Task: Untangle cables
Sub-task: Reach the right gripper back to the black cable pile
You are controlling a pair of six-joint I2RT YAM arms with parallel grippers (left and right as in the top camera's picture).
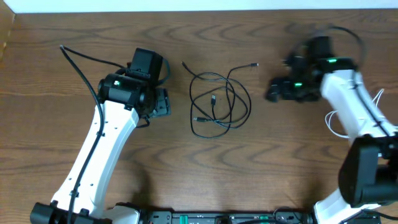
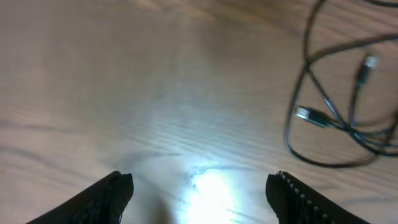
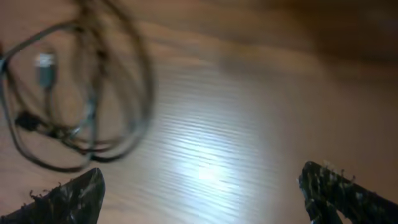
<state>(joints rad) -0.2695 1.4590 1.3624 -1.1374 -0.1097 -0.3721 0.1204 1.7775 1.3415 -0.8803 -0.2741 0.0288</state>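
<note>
The black cable (image 1: 213, 99) lies in a loose tangle of overlapping loops at the table's middle, with its plug ends showing. It also shows in the left wrist view (image 2: 303, 113) at the upper right and in the right wrist view (image 3: 43, 62) at the upper left. A thin white cord (image 1: 331, 122) shows beside the right arm, partly hidden by it. My left gripper (image 1: 163, 102) (image 2: 199, 186) is open and empty, left of the tangle. My right gripper (image 1: 273, 90) (image 3: 199, 186) is open and empty, right of the tangle.
The wooden table (image 1: 249, 162) runs under everything. A thick black cable (image 1: 81, 59) fixed to the left arm trails toward the back left. A white wall edge lies along the far side.
</note>
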